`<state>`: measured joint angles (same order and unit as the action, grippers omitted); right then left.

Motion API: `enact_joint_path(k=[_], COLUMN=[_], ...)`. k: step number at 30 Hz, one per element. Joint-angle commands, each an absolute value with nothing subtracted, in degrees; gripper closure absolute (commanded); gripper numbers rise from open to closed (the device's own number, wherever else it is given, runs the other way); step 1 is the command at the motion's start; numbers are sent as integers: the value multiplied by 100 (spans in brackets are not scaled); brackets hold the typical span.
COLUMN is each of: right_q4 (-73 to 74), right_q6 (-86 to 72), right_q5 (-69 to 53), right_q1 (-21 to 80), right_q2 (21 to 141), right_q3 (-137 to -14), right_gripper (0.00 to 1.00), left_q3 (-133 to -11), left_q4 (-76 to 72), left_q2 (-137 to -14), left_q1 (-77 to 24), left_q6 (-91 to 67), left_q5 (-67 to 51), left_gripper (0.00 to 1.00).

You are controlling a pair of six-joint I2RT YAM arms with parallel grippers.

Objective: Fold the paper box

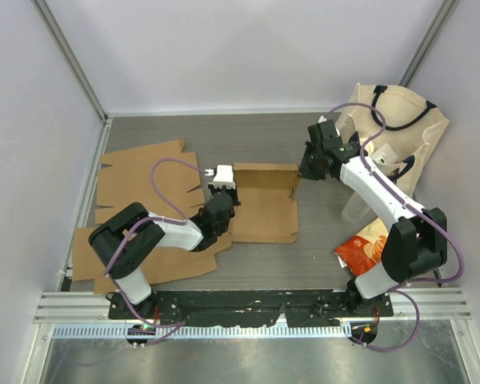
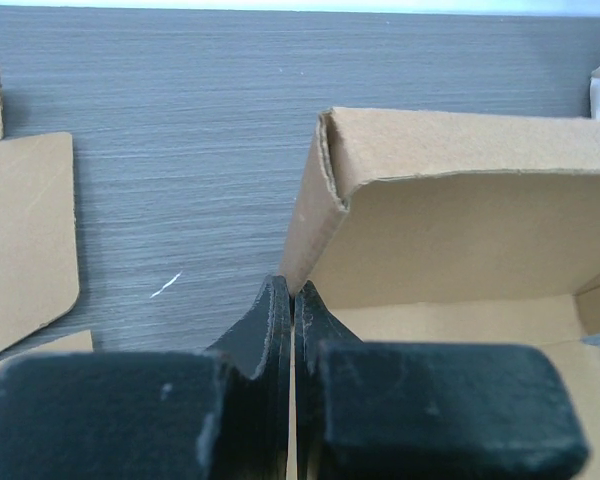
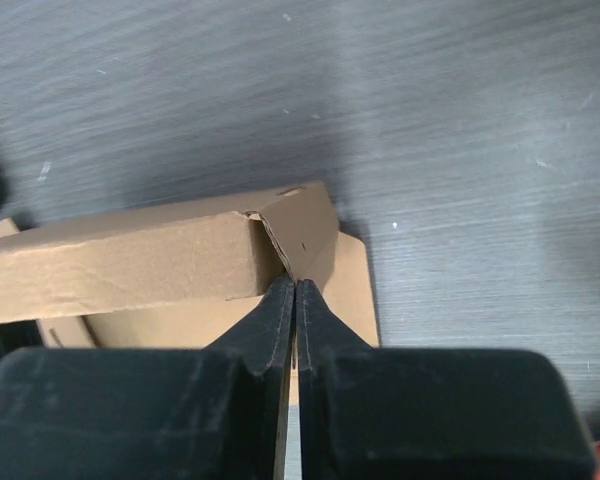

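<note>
The brown paper box (image 1: 264, 204) lies partly folded in the middle of the table, its back wall raised. My left gripper (image 1: 222, 188) is at the box's left edge. In the left wrist view its jaws (image 2: 292, 290) are shut on the thin left side wall of the box (image 2: 460, 220), just below the raised back-left corner. My right gripper (image 1: 310, 168) is at the box's back right corner. In the right wrist view it (image 3: 295, 285) is shut on the small corner flap where the back wall (image 3: 130, 265) ends.
Flat cardboard sheets (image 1: 140, 180) lie spread at the left, also seen in the left wrist view (image 2: 25, 230). A cream tote bag (image 1: 396, 132) sits at the back right. A red-orange snack packet (image 1: 364, 248) and a clear plastic item (image 1: 354, 210) lie by the right arm.
</note>
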<state>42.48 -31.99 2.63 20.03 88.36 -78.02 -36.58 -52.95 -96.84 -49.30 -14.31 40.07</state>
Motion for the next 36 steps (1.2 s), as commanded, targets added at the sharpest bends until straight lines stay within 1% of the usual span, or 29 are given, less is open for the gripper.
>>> enact_joint_path(k=[1,5,8,10,14,15,17,18,19,21,23,25,27,32,33,36], right_q4=[3105,2121,1768,1697,1582,1582,1600,1591,1591,1486,1206,1116,1300,1617,1643,1776], right_q6=[-3640,-3157,-2980,-2866,-2620,-2480,-2356,-2303,-2251,-2250,-2390,-2426,-2329,-1857,-1768,-1373], right_q5=[633,388,229,97,79,-112,-140,-158,-210,-614,-982,-994,-714,-98,417,589], right_q1=[2030,2021,2021,2021,2013,2013,1978,1951,1821,1653,1451,1407,1363,1143,1143,1177], right_q2=[8315,7963,7866,7805,7551,7498,7331,7278,7234,7024,6822,6549,6434,6398,6451,6819], right_q3=[-6910,-6145,-5706,-5625,-5467,-5458,-5432,-5388,-5370,-5283,-5177,-5089,-5220,-5484,-5502,-5537], right_gripper=[92,91,91,88,80,76,71,66,63,61,55,47,43,43,43,49], left_q3=[-3727,-3534,-3384,-3270,-3182,-3173,-3155,-3155,-3147,-3129,-3103,-3094,-3067,-3076,-3094,-3111], left_q4=[-6055,-6547,-6785,-6952,-6978,-6979,-6987,-6979,-6979,-6944,-6882,-6838,-6829,-6812,-6794,-6759], left_q2=[-9764,-9905,-9958,-9984,-10002,-10011,-10011,-10002,-10002,-9985,-9967,-9967,-9975,-9958,-9958,-9949], left_q1=[-5036,-5071,-5071,-5071,-5063,-5071,-5063,-5063,-5071,-5071,-5071,-5071,-5071,-5071,-5071,-5071], left_q6=[-1302,-994,-836,-800,-835,-835,-817,-809,-782,-765,-765,-765,-773,-747,-738,-721], left_q5=[4122,4034,4017,3964,3885,3885,3885,3885,3885,3911,3911,3929,3929,3946,3946,3946], left_gripper=[100,100,100,100,100,100,100,100,100,100,100,100,100,100,100,100])
